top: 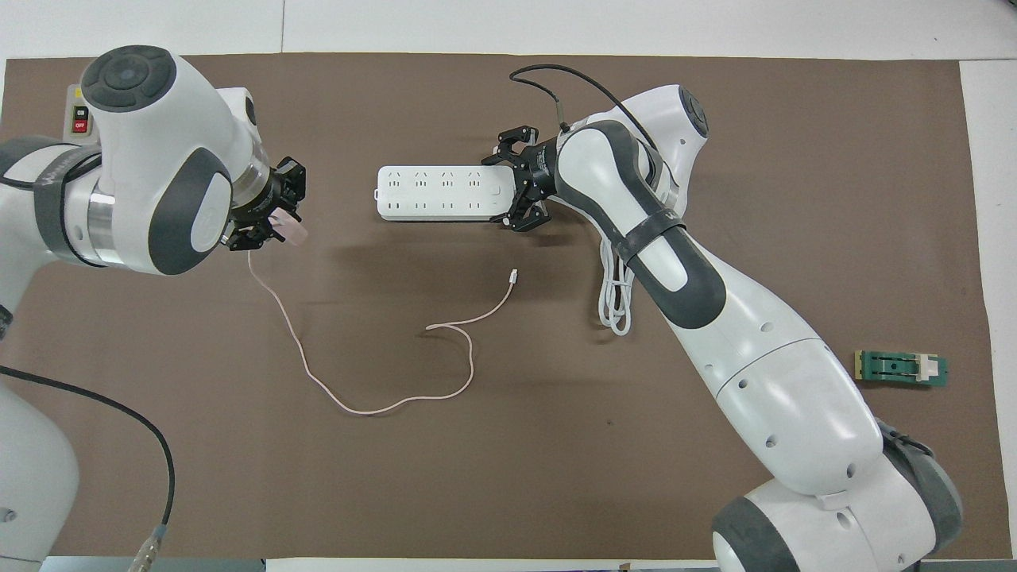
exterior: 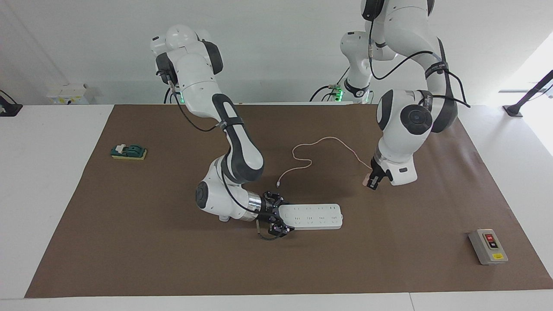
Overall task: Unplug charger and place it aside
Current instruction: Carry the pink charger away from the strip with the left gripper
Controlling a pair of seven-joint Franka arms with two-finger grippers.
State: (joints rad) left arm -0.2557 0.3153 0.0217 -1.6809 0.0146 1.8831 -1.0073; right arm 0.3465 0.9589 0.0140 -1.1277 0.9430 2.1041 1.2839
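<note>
Currently on the brown mat (exterior: 129,242): charger (exterior: 366,180), pink cube, clamped in the left gripper (exterior: 372,181) raised over the mat toward the left arm's end, well apart from the strip (exterior: 313,216); its pink cable (exterior: 319,144) trails loose across the mat, free tip lying near the strip. White strip, flat at mid-mat; right gripper (exterior: 276,218) open around its end, white cord (top: 616,302) coiled beside the right arm. Grey switch box (exterior: 488,246), red and black buttons; yellow label unreadable. Green block (exterior: 128,151) on a yellow base, toward the right arm's end.
</note>
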